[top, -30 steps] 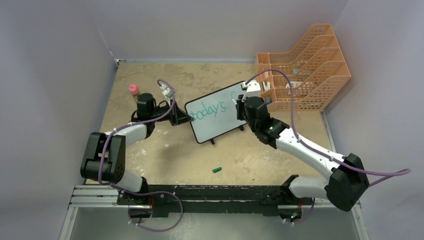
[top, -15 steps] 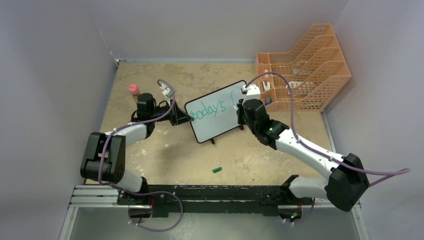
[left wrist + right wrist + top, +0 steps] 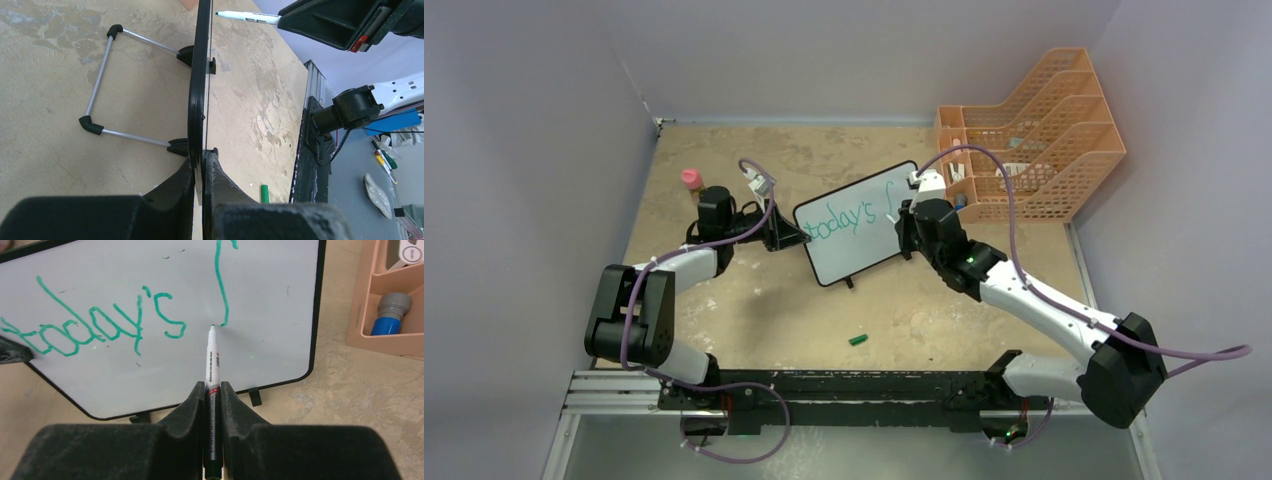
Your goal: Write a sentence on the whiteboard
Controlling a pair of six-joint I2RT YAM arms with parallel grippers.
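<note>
Partly lettered whiteboard point(image 3: 160, 315): green "today's"

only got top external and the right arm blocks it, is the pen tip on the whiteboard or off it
observer: right wrist view puts the tip of the white-barrelled marker pen at the foot of the tall green stroke after "today's" on the black-framed white whiteboard; actual contact I cannot tell.
operator: pen held straight?
observer: yes, the right fingers are shut on its barrel and it points dead ahead between them.
operator: what props the board
observer: a grey wire stand behind it, seen in the left wrist view.
</note>
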